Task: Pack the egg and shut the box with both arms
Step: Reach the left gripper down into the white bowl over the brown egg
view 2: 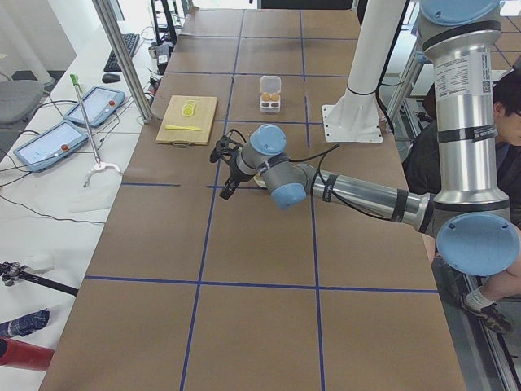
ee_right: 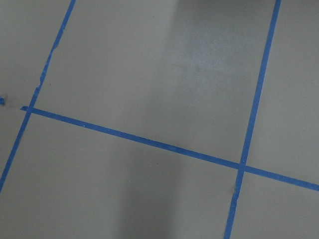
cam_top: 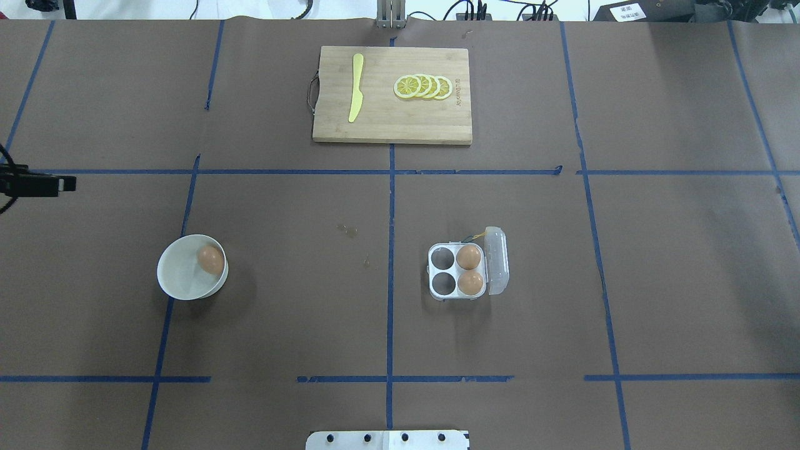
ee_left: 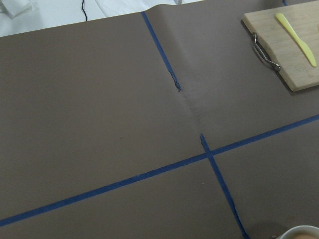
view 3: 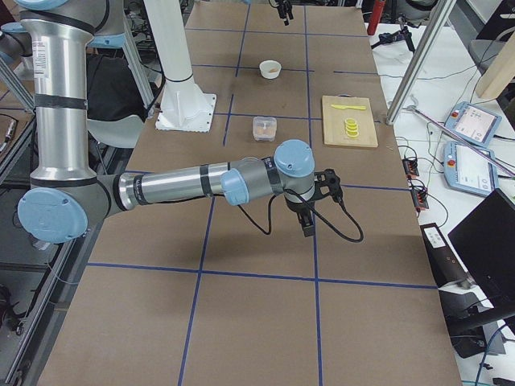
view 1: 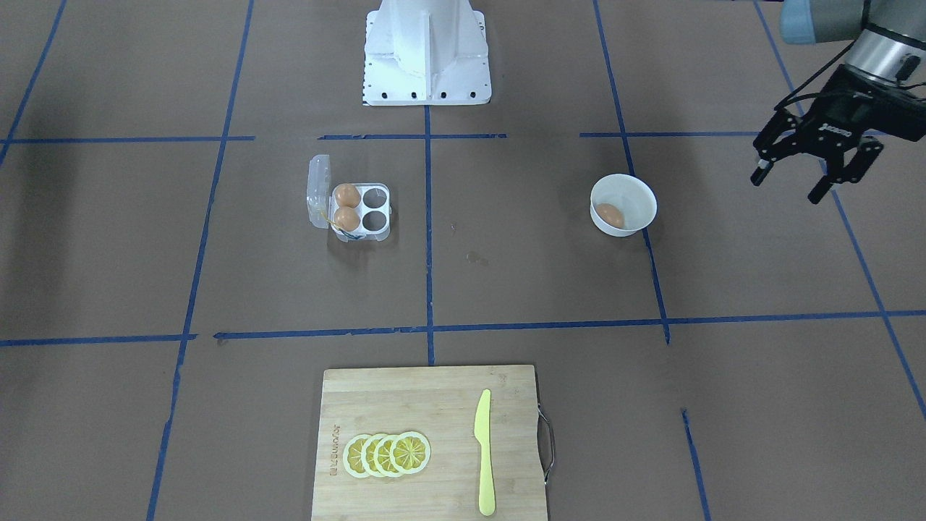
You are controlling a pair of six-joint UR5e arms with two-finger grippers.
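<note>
The left arm [view 2: 366,195] reaches low over the table [view 1: 521,289]. Its left gripper [view 1: 787,187] hangs above the surface, jaws spread with nothing between them. The right arm [view 3: 177,185] stretches out likewise. Its right gripper [view 3: 310,215] shows only from the side, but its jaws stand open.

The box [cam_top: 455,270] is clear plastic with four round cells and its lid is thrown back. It sits well apart from the left jaws, past the centre line. Two brown eggs [cam_top: 469,257] fill the cells by the hinge. The egg [view 1: 610,214], smooth and orange-brown, lies in a white bowl [view 1: 638,201] between those jaws and the box, nearer the jaws.

Brown paper with a blue tape grid covers the table. A white stand [view 1: 427,58] is at the robot's edge, and a cutting board [view 1: 405,405] opposite carries lemon slices [view 1: 387,454] and a yellow knife [view 1: 485,452]. Tablets [view 2: 49,142] lie on a side bench.

The wrist views show mostly paper and tape. The overhead view cuts off all but a black scrap of the left gripper.
</note>
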